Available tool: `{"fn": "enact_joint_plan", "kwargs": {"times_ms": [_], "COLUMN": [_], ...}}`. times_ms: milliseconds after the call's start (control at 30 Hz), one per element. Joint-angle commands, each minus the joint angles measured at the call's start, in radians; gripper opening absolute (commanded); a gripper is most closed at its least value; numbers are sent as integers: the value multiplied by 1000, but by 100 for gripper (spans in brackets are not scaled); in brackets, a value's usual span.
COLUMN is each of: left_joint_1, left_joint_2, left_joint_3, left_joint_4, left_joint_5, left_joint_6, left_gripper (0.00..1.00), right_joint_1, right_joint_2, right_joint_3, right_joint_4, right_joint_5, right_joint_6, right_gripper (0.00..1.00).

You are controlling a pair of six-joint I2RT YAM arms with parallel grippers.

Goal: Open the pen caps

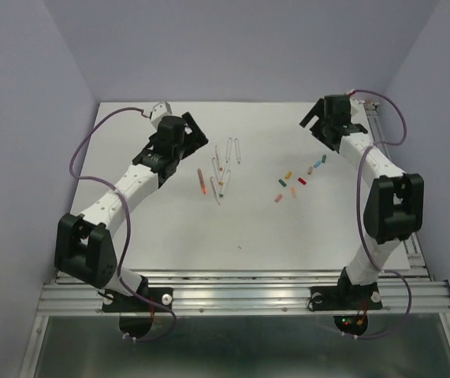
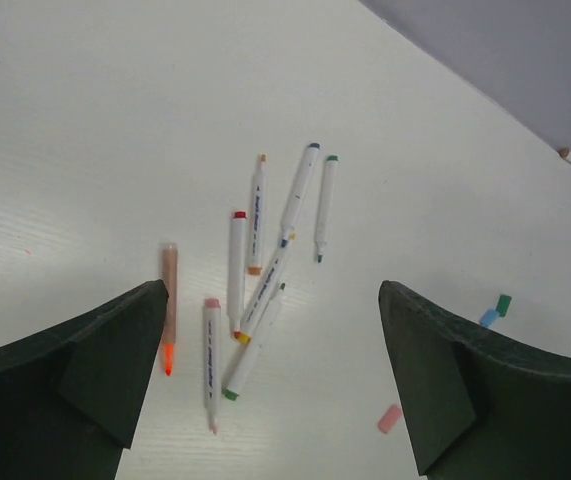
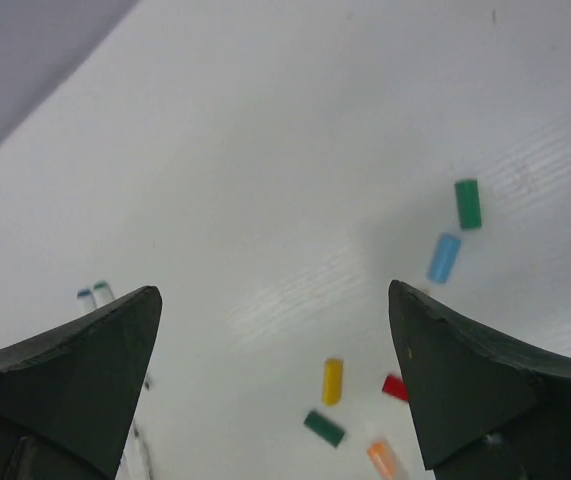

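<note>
**Two wide-open grippers over a pen cluster and loose caps**

*Top external view.* The white table (image 1: 169, 228) carries two groups, well apart. A cluster of pens (image 1: 221, 169) lies left of centre. The pen caps (image 1: 291, 183) are scattered right of centre, off the pens; there are about seven, too small for a sure count. The left gripper (image 1: 195, 130) stands near the pens and the right gripper (image 1: 313, 118) is beyond the caps. Neither touches anything.

*Left wrist view.* The left gripper (image 2: 272, 290) has its fingers spread wide, with nothing between them. Eight pens lie below, several overlapping: seven are white-bodied and one is an orange-tinted pen (image 2: 169, 270). Three caps show at right. A green cap (image 2: 503, 304) lies just beside a blue cap (image 2: 489, 317), and a pink cap (image 2: 389, 418) lies apart.

*Right wrist view.* The right gripper (image 3: 272, 290) also has its fingers wide and empty. Six caps lie on the table:
- green (image 3: 467, 203)
- blue (image 3: 443, 257)
- a yellow cap (image 3: 332, 381)
- a dark green cap (image 3: 323, 428)
- a red cap (image 3: 395, 387), partly hidden by a finger
- an orange cap (image 3: 385, 458) at the lower edge

Two pen ends (image 3: 90, 295) show at left.
</note>
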Motion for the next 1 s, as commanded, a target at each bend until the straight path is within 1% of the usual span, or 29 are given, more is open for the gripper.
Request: {"fn": "enact_joint_plan", "kwargs": {"times_ms": [0, 33, 67, 100, 133, 167, 200, 233, 267, 300, 333, 367, 433, 467, 500, 533, 600, 633, 733, 800, 933, 967], "left_joint_1": [77, 84, 100, 105, 111, 117, 123, 139, 145, 150, 154, 160, 165, 173, 177, 183, 185, 188, 188, 191, 194, 196], "left_joint_2": [53, 67, 80, 109, 126, 139, 156, 179, 186, 194, 208, 214, 238, 249, 266, 272, 288, 289, 294, 295, 308, 311], "left_joint_3": [66, 82, 90, 101, 125, 136, 147, 165, 170, 173, 175, 182, 198, 202, 210, 221, 227, 227, 228, 225, 228, 230], "left_joint_4": [50, 66, 70, 75, 75, 75, 76, 76, 79, 86, 87, 87, 87, 89, 89, 89, 89, 89, 89, 87, 89, 89], "left_joint_5": [80, 96, 94, 94, 88, 91, 97, 113, 120, 126, 130, 131, 136, 139, 145, 159, 171, 171, 165, 157, 154, 154], "left_joint_6": [102, 114, 138, 152, 162, 169, 175, 185, 189, 195, 209, 215, 226, 228, 231, 226, 228, 225, 225, 223, 214, 212], "left_gripper": [99, 99, 99, 99, 99, 99, 99, 99, 99, 99, 99, 99, 99, 99, 99, 99, 99, 99, 99, 99, 99, 99], "right_joint_1": [-85, -100, -123, -133, -140, -153, -153, -179, -191, -212, -222, -237, -251, -266, -272, -289, -303, -308, -314, -312, -311, -311], "right_joint_2": [212, 262, 386, 442, 514, 634, 707, 765, 813, 886, 905, 918, 945, 962, 985, 1049, 1106, 1122, 1153, 1188, 1245, 1254], "right_joint_3": [335, 414, 561, 652, 735, 810, 910, 1061, 1120, 1151, 1159, 1124, 1078, 1087, 1124, 1197, 1250, 1251, 1227, 1242, 1276, 1280], "right_joint_4": [-29, -36, -57, -65, -74, -80, -88, -85, -38, 7, 67, 216, 366, 447, 461, 471, 483, 504, 579, 615, 707, 742], "right_joint_5": [139, 174, 197, 225, 278, 306, 330, 338, 334, 331, 328, 305, 277, 271, 272, 256, 213, 213, 132, 73, 26, 18], "right_joint_6": [-30, -53, -109, -142, -212, -243, -263, -292, -353, -381, -409, -468, -508, -527, -524, -524, -524, -531, -571, -590, -665, -712], "right_gripper": [100, 100, 100, 100, 100, 100, 100, 100, 100, 100, 100, 100, 100, 100, 100, 100, 100, 100, 100, 100, 100, 100]}}
